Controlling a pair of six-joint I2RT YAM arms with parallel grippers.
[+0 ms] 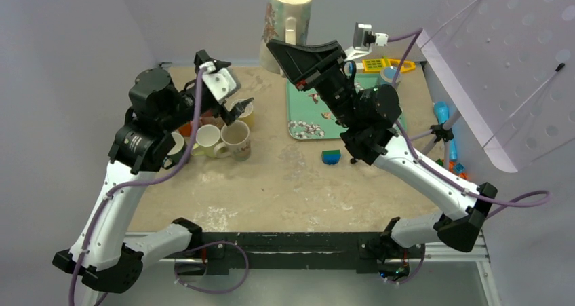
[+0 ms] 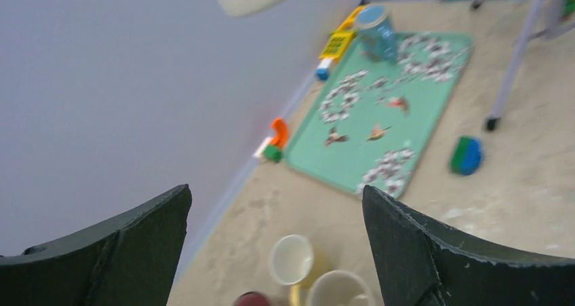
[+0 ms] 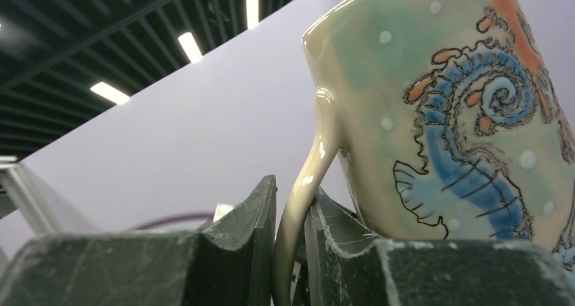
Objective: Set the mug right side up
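Note:
A tall cream mug [image 1: 290, 21] painted with a blue seahorse [image 3: 468, 157] hangs high over the back of the table, roughly upright. My right gripper [image 1: 293, 43] is shut on its thin handle [image 3: 308, 177], one finger on each side, and the mug body stands just behind the fingers [image 3: 332, 231]. I cannot tell whether the end facing up is the mouth or the base. My left gripper [image 1: 234, 109] hangs open and holds nothing, above a cluster of small mugs; in its wrist view the left gripper [image 2: 274, 197] has its two fingers wide apart.
Small upright mugs stand at the table's left: a cream mug [image 1: 235, 140], a yellow one [image 2: 293, 260], and others beside them. A green flowered tray [image 1: 302, 112] lies at centre back with a blue jar [image 2: 377, 29]. A blue-green block [image 1: 331, 157] lies near the tray. Toys line the right edge.

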